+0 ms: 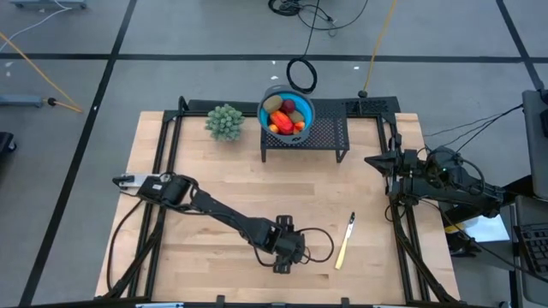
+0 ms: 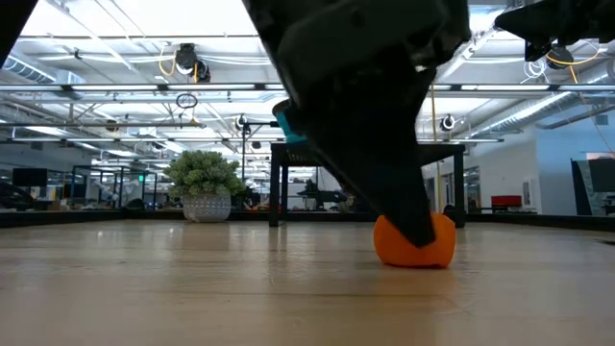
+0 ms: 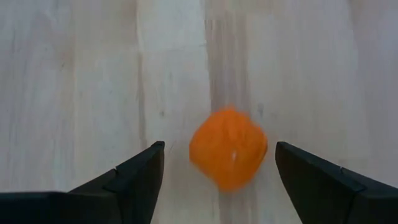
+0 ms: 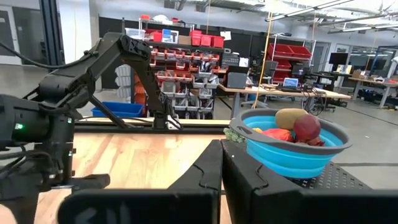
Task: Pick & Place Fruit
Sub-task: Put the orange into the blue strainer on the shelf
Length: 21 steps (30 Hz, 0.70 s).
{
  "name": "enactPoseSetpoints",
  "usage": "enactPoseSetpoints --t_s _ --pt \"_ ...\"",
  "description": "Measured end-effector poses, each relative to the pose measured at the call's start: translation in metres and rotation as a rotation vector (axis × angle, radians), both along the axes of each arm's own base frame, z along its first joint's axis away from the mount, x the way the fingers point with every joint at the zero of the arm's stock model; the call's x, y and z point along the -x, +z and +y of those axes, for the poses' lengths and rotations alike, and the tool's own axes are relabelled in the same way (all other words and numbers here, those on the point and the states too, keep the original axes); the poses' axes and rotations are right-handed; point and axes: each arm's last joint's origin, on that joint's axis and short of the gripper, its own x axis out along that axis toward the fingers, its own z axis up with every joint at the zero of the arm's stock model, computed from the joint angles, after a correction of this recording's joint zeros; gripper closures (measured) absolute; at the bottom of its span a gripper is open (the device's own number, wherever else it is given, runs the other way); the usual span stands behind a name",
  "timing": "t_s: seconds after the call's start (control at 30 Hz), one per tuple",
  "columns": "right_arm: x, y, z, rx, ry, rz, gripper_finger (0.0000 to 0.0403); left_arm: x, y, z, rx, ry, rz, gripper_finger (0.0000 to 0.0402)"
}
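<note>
The left gripper stood over the near-middle of the table with jaws spread either side of the roundish orange fruit, not touching it, while the right gripper, jaws pressed together, waited at the table's right edge, well apart.

A small orange fruit sits on the pale wooden bench, between the left gripper's two dark jaws. The jaws stand wide apart, one on each side, neither touching the fruit.
</note>
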Motion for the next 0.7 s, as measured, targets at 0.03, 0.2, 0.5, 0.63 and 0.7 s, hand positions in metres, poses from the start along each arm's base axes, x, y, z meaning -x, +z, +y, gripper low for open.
enactPoseSetpoints --t_s 0.03,0.2,0.5,0.63,0.7 --pt "0.000 0.000 0.000 0.000 0.000 0.000 0.0403 -0.002 -0.003 0.000 0.000 -0.004 -0.007 0.0102" --pt "0.000 0.000 0.000 0.000 0.000 0.000 0.0403 -0.004 -0.007 0.003 -0.001 -0.032 -0.004 0.0110" --pt "0.000 0.000 0.000 -0.006 -0.001 -0.001 0.0403 -0.011 -0.016 0.010 0.009 -0.053 -0.007 0.0143" --pt "0.000 0.000 0.000 -0.007 -0.003 -0.001 0.0403 -0.012 -0.018 0.010 0.012 -0.057 -0.005 0.0168" --pt "0.000 0.000 0.000 -0.007 -0.003 -0.001 0.0402 -0.012 -0.018 0.010 0.014 -0.058 -0.004 0.0182"
